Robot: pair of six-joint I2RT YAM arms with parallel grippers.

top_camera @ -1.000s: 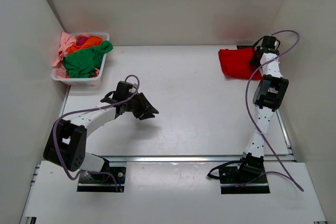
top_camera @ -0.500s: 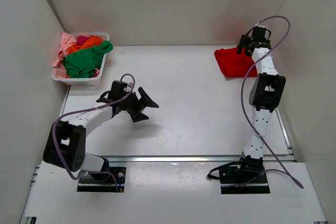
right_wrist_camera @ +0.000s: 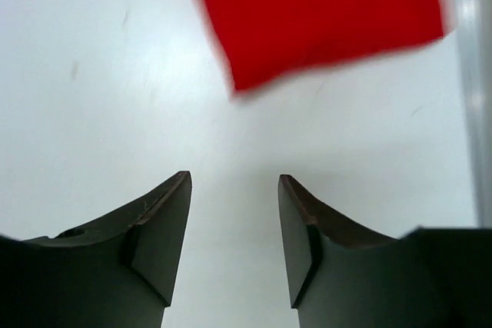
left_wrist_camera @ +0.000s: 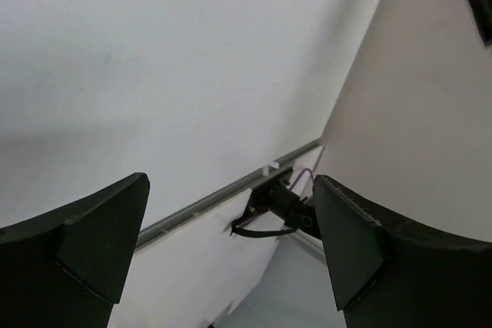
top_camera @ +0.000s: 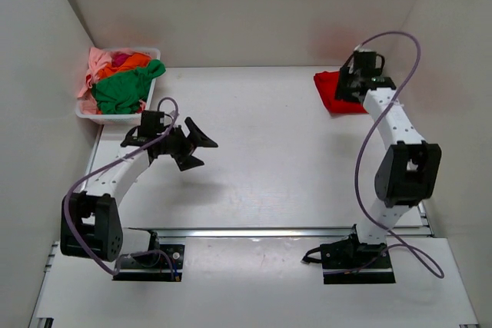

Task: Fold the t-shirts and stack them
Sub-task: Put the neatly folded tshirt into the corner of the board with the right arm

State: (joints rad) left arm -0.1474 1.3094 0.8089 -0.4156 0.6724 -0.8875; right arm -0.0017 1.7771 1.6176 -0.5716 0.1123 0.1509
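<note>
Both arms had been moved: the left gripper [top_camera: 197, 149], fingers spread wide and empty, toward the basket [top_camera: 115, 118]; the right gripper [right_wrist_camera: 234, 220], fingers apart and empty, off the folded red shirt [top_camera: 329, 90] at the table's far right corner. Only the top one of the heaped shirts [top_camera: 119, 86] should be pinched.

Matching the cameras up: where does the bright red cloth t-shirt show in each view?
Top external: bright red cloth t-shirt at far right, partly under the right arm.
Left wrist: not in it.
Right wrist: t-shirt fills the top centre.
Shared landmark: the white tabletop, in all three.
</note>
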